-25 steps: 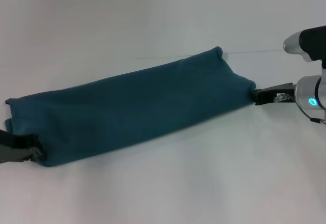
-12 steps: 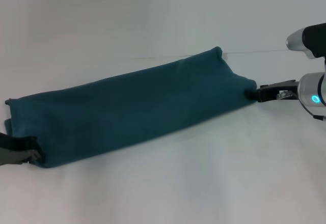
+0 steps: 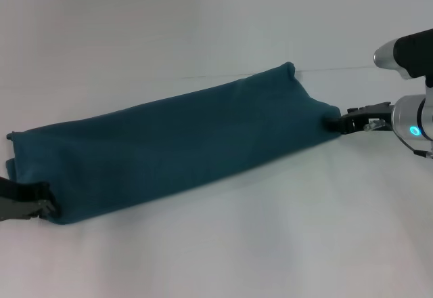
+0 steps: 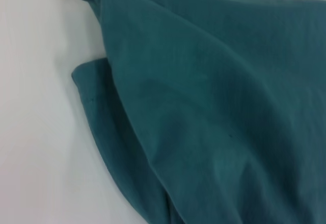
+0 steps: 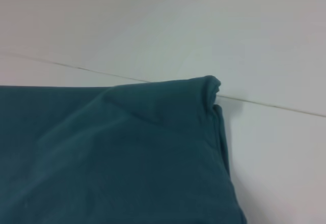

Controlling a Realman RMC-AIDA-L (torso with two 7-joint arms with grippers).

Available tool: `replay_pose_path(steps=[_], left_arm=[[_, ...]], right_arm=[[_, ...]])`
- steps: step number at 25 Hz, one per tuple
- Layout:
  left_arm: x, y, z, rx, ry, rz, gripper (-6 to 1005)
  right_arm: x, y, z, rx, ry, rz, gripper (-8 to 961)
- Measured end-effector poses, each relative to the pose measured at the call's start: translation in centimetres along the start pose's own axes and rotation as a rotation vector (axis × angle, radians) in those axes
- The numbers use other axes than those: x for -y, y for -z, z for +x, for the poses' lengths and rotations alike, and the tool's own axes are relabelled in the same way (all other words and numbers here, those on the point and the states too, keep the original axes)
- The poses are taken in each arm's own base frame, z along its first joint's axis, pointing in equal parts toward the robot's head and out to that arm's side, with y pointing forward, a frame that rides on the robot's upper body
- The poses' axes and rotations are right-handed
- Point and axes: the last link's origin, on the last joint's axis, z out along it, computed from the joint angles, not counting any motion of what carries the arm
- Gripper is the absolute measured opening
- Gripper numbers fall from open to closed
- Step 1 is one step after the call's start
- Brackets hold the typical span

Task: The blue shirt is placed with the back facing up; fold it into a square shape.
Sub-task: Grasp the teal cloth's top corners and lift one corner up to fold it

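The blue shirt (image 3: 176, 139) lies folded into a long narrow band, running diagonally from the near left to the far right of the white table (image 3: 223, 244). My left gripper (image 3: 46, 203) is shut on the band's near-left corner. My right gripper (image 3: 338, 123) is partly open at the near-right corner, at table height. In the left wrist view the blue shirt (image 4: 214, 112) shows layered folds and a hemmed edge. The right wrist view shows the blue shirt (image 5: 117, 158) end with a small bunched corner. Neither wrist view shows fingers.
A thin seam line (image 3: 352, 68) crosses the white table behind the shirt's far end. Bare tabletop lies in front of and behind the band.
My right gripper has opened wider at the shirt's corner. The left gripper has not moved. The shirt keeps its shape.
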Motion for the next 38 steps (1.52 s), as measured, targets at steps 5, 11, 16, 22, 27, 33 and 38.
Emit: replay_pose_path(steps=[5, 11, 16, 22, 27, 33, 38], left_arm=[[-0.1, 0.0, 0.1, -0.002, -0.001, -0.001, 103], [-0.1, 0.0, 0.2, -0.006, -0.005, -0.001, 103], [0.0, 0.0, 0.1, -0.006, -0.006, 0.000, 103], [0.0, -0.1, 0.0, -0.006, -0.006, 0.000, 104], [0.2, 0.0, 0.0, -0.006, -0.014, 0.005, 104], [0.6, 0.6, -0.5, 0.034, -0.031, -0.003, 104], [0.9, 1.2, -1.4, 0.089, -0.049, -0.014, 104]], right_arm=[[0.2, -0.6, 0.8, -0.009, 0.015, 0.026, 592], [0.0, -1.0, 1.1, 0.001, 0.053, 0.037, 559], [-0.2, -1.2, 0.9, 0.019, 0.067, 0.030, 420], [-0.5, -1.2, 0.7, 0.021, 0.076, 0.020, 170], [-0.9, -1.0, 0.5, 0.010, 0.083, -0.020, 20], [-0.8, 1.3, -0.2, -0.029, 0.057, -0.116, 20], [-0.3, 3.7, -0.6, -0.119, 0.074, -0.107, 20]])
